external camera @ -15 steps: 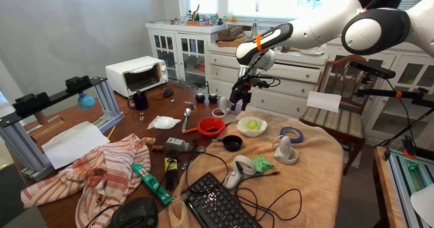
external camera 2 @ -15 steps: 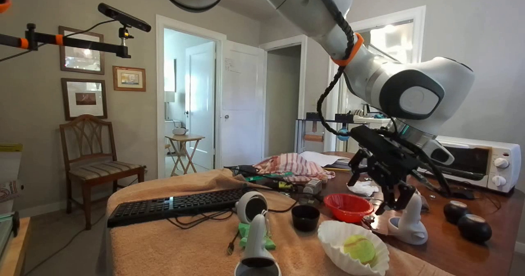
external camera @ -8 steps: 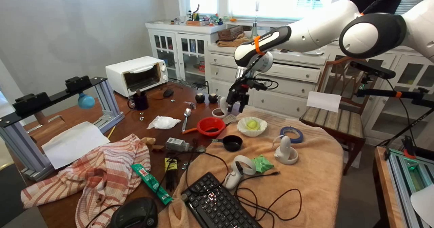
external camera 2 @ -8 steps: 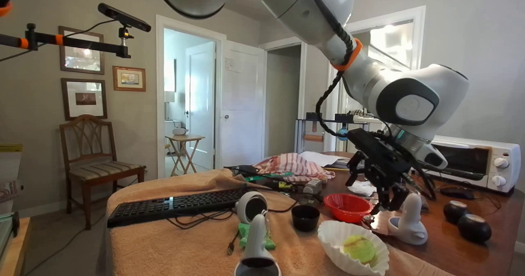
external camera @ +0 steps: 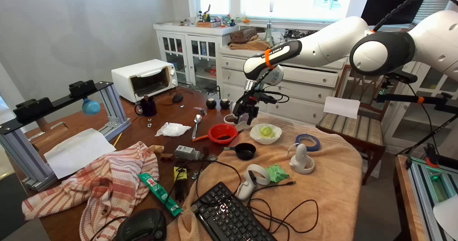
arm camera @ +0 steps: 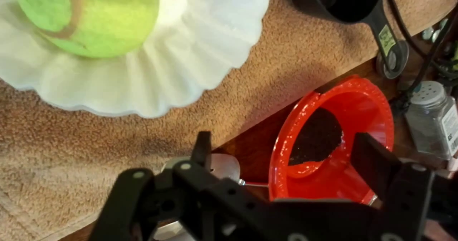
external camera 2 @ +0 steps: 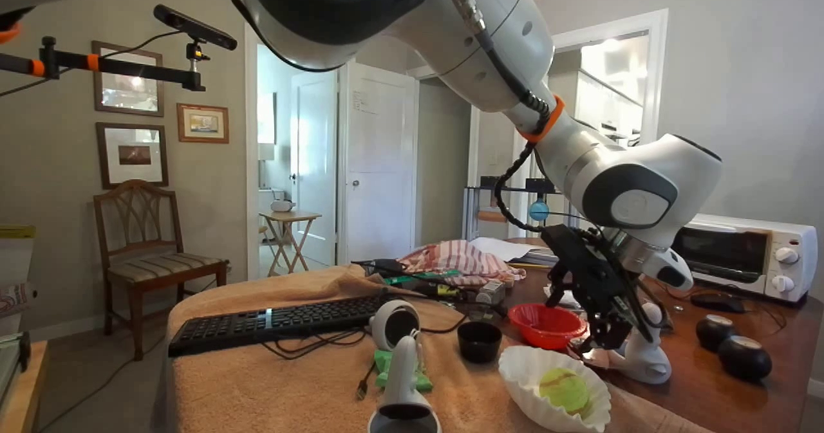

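My gripper is open and empty, with its fingers wide apart. In both exterior views the gripper hangs low over the table near the red bowl. The red bowl shows between the fingers in the wrist view, dark inside at its bottom. A metal spatula head lies beside it, partly hidden by one finger. A white fluted bowl with a yellow-green tennis ball stands close by. A white controller stands near the gripper, partly hidden behind it in an exterior view.
A black measuring cup, a clear shaker, a spoon and two black round holders stand around. Blue tape, more white controllers, a keyboard and cables lie on the tan towel. A toaster oven stands behind.
The arm has come down, and the gripper has moved lower and slightly left in an exterior view, closer to the spatula and controller. It stays open. The objects have not moved.
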Robot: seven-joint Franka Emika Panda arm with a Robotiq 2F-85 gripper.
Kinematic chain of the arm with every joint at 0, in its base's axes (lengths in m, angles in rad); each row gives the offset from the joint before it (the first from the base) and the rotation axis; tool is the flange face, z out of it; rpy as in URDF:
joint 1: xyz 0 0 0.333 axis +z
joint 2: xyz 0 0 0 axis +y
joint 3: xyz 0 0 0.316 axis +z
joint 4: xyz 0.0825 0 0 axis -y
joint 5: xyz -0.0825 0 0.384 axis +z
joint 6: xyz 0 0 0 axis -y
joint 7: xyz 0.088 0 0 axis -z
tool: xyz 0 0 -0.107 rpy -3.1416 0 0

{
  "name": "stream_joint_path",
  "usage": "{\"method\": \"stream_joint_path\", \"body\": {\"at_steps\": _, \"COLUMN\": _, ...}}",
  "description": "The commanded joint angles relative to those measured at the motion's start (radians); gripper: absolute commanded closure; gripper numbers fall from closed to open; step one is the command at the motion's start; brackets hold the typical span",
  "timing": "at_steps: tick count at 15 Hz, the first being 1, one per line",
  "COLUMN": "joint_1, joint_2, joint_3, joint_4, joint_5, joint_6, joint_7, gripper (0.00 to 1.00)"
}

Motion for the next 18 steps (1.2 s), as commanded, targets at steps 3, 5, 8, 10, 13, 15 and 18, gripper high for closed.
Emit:
{"method": "stream_joint_path", "body": {"at_steps": 3, "joint_1": 0.003, "joint_2": 0.109, "joint_3": 0.033, "joint_4": 0.141, "joint_5": 0.003, "joint_6": -0.015, "joint_7": 0.057, "gripper": 0.01}}
{"method": "stream_joint_path", "body": {"at_steps": 5, "joint_1": 0.005, "joint_2": 0.134, "joint_3": 0.039, "joint_4": 0.177, "joint_5": -0.001, "joint_6": -0.026, "joint_7": 0.068, "gripper": 0.1}}
{"method": "stream_joint_path", "body": {"at_steps": 8, "joint_1": 0.011, "joint_2": 0.168, "joint_3": 0.044, "joint_4": 0.228, "joint_5": -0.005, "joint_6": -0.035, "joint_7": 0.092, "gripper": 0.27}}
{"method": "stream_joint_path", "body": {"at_steps": 10, "joint_1": 0.014, "joint_2": 0.188, "joint_3": 0.048, "joint_4": 0.258, "joint_5": -0.008, "joint_6": -0.04, "joint_7": 0.102, "gripper": 0.34}}
{"method": "stream_joint_path", "body": {"at_steps": 13, "joint_1": 0.022, "joint_2": 0.213, "joint_3": 0.051, "joint_4": 0.295, "joint_5": -0.014, "joint_6": -0.05, "joint_7": 0.116, "gripper": 0.32}}
{"method": "stream_joint_path", "body": {"at_steps": 15, "joint_1": 0.027, "joint_2": 0.228, "joint_3": 0.05, "joint_4": 0.317, "joint_5": -0.018, "joint_6": -0.056, "joint_7": 0.126, "gripper": 0.31}}
{"method": "stream_joint_path", "body": {"at_steps": 18, "joint_1": 0.036, "joint_2": 0.237, "joint_3": 0.043, "joint_4": 0.325, "joint_5": -0.01, "joint_6": -0.055, "joint_7": 0.133, "gripper": 0.4}}
